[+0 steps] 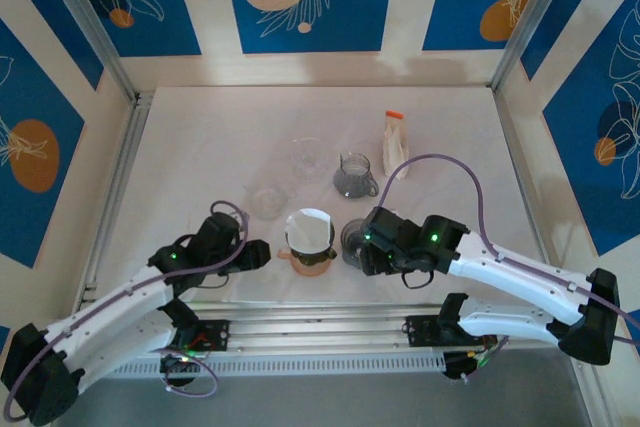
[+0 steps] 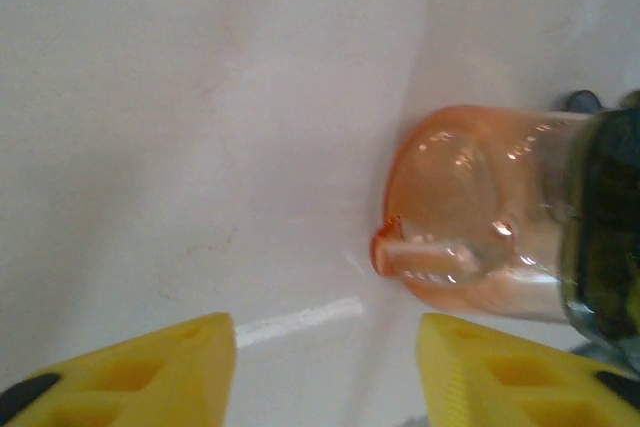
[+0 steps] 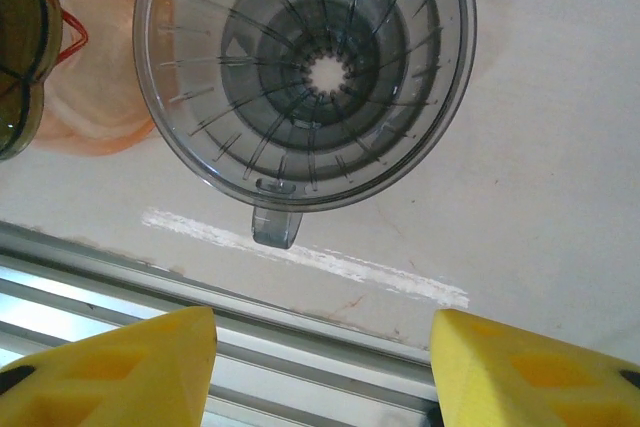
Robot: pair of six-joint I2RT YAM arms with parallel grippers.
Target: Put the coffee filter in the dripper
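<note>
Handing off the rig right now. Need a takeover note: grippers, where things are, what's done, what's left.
Left gripper: open, empty, facing the orange dripper.
Right gripper: open, empty, facing the grey dripper.
White filter: seen from above, it sits in the top of the orange dripper. The grey dripper is empty.
Done: filter looks placed.
Left: check that it is seated, then back both arms away.

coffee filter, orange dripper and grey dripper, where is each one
coffee filter (image 1: 308,228): top view, middle of the white paper
orange dripper (image 2: 455,207): left wrist view, its rounded side wall
grey dripper (image 3: 310,117): right wrist view, ribbed inner wall below the centre hole
</note>
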